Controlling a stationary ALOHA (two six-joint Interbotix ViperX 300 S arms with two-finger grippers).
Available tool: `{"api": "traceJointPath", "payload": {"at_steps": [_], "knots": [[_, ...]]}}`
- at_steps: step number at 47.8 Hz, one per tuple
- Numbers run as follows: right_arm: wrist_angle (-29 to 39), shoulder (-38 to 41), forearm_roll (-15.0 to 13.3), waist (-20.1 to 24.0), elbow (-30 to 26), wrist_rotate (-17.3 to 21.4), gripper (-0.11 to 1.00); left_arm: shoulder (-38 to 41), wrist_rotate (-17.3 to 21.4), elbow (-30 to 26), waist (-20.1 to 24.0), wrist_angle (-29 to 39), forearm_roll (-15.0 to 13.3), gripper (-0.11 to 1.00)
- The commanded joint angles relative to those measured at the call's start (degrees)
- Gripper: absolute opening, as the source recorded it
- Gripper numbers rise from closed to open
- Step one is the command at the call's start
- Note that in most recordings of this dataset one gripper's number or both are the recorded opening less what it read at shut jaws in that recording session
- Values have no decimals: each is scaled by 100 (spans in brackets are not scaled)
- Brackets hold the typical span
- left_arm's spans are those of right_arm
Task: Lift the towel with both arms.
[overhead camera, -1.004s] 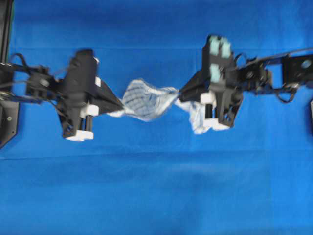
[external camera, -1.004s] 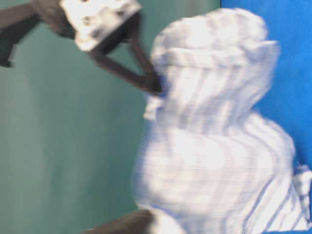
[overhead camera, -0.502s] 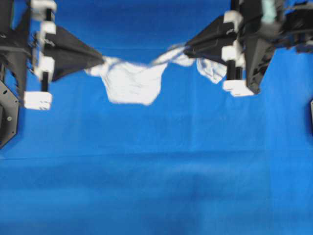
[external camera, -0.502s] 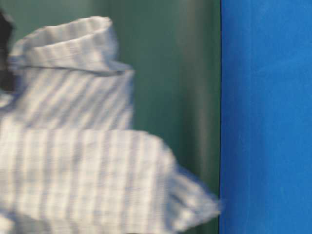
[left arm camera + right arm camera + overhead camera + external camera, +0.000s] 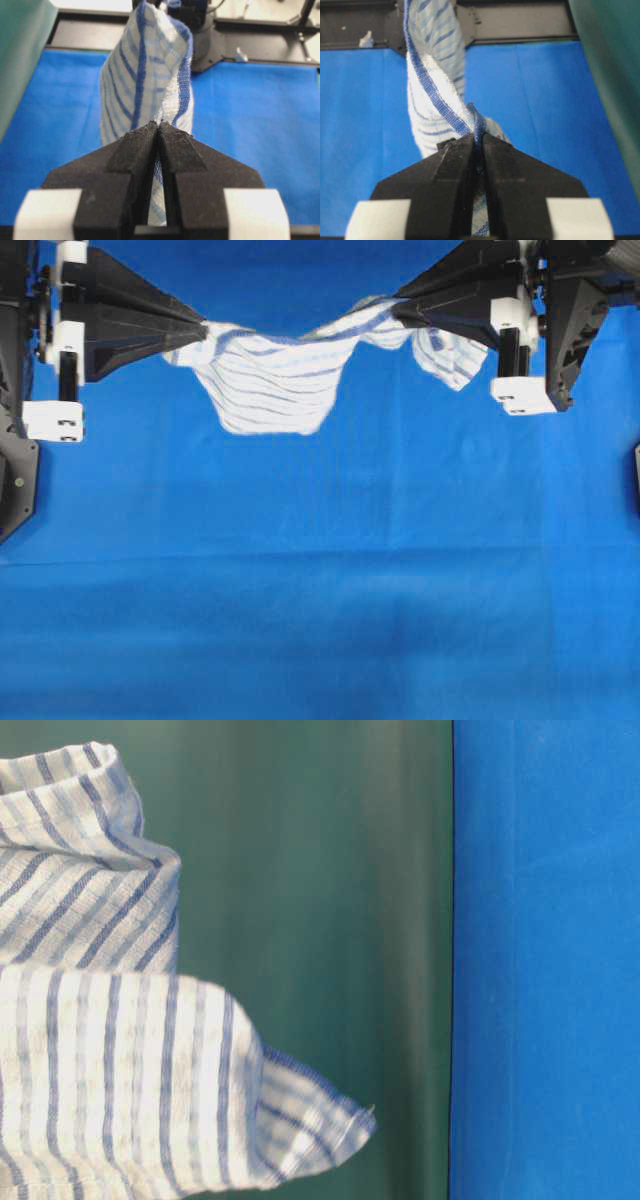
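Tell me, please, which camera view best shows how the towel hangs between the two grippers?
The overhead view: there the towel spans from the left gripper to the right gripper, sagging in the middle. Table-level shows only striped folds, no grippers. Each wrist view shows just its own jaws pinching a towel edge.

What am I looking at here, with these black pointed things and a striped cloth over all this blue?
This is a two-armed robot, seen by four cameras. The overhead view looks down on a blue sheet covering the table. The left tool and the right tool, black pointed pincers, each pinch one end of a striped towel, which sags between them. The table-level view shows only the hanging towel up close. The two wrist cameras look along each tool: the left tool and right tool are both shut on the cloth.
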Motion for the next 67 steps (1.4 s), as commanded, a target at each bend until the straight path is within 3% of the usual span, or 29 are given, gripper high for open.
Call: {"api": "traceJointPath", "payload": {"at_steps": [1, 8, 13, 21, 25, 30, 37, 47, 67], "knots": [[-9, -70, -26, -9, -132, -26, 5, 26, 0, -176, 9, -18, -9, 1], [-9, -88, -26, -9, -132, -26, 6, 18, 123, -185, 0, -44, -9, 4], [-26, -88, -26, -9, -123, 0, 8, -9, 220, -167, -44, -88, 0, 24], [0, -88, -35, -9, -114, 0, 56, -26, 272, -149, -88, -123, -9, 74], [-9, -88, -53, -9, -97, 18, 67, -35, 272, -141, -105, -105, -9, 90], [18, -88, -62, -9, -35, 44, 60, -9, 264, -105, -149, -105, 0, 91], [132, -88, -35, -9, 176, 79, 61, 123, 264, 35, -185, -176, -9, 91], [105, -114, -26, 18, 940, 334, 61, 633, 264, 387, -202, -501, 0, 91], [-958, 158, -35, 18, 2566, 835, 61, 2030, 246, 861, -202, -993, -9, 91]]}}
